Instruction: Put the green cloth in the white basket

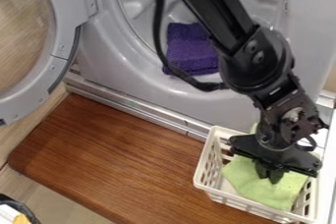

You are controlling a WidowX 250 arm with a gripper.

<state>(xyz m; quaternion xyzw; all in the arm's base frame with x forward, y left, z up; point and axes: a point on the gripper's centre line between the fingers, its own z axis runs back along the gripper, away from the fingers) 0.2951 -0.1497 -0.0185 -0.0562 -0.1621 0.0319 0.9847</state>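
The white basket's (205, 156) rim surrounds the end effector (269, 175), above the green cloth (253, 183) inside; it is pinched nearly shut, not spread. The wooden worktop (118, 154) borders a grey machine (125, 66). Its round door (62, 36) stands open at left; purple cloth (190, 51) lies in the opening, behind the arm (210, 12).

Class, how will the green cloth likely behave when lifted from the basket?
The green cloth would likely sag, since it lies slumped. It looks thin, so probably light. It might catch on the perforated white basket.
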